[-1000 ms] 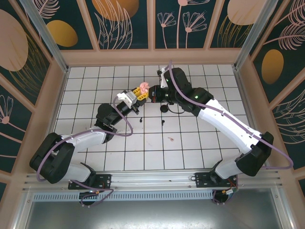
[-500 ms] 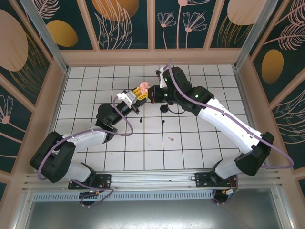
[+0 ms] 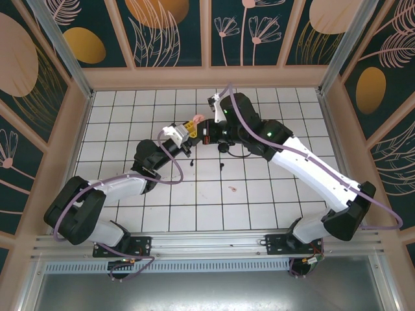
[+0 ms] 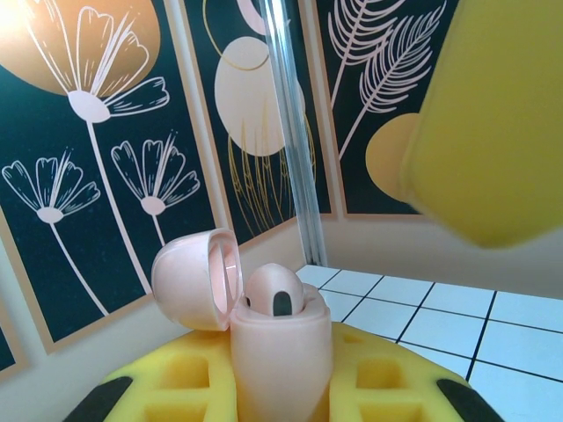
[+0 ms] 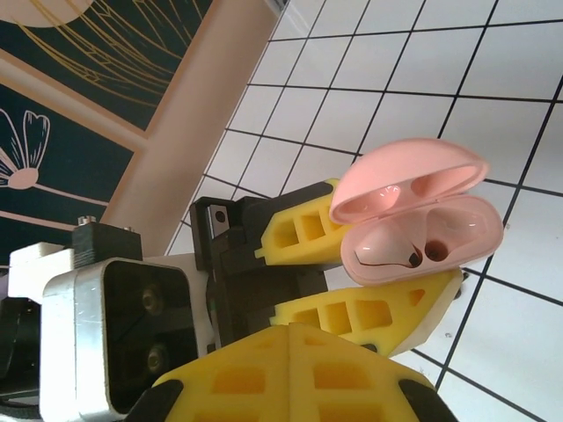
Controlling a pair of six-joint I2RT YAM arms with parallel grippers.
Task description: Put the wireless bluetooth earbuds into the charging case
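The left gripper (image 3: 190, 127) grasps the light, smooth charging case (image 5: 422, 233) by its base; the right gripper (image 5: 290, 338) is clenched; the tiny, slippery earbud (image 3: 233, 189) likely needs a stem pinch.

No legible text, no labels, brand marks or numbers on anything visible

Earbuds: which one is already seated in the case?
The pink earbud inside the open pink charging case clamped in the left gripper. The other pink earbud and the dark earbuds lie loose on the tiles.
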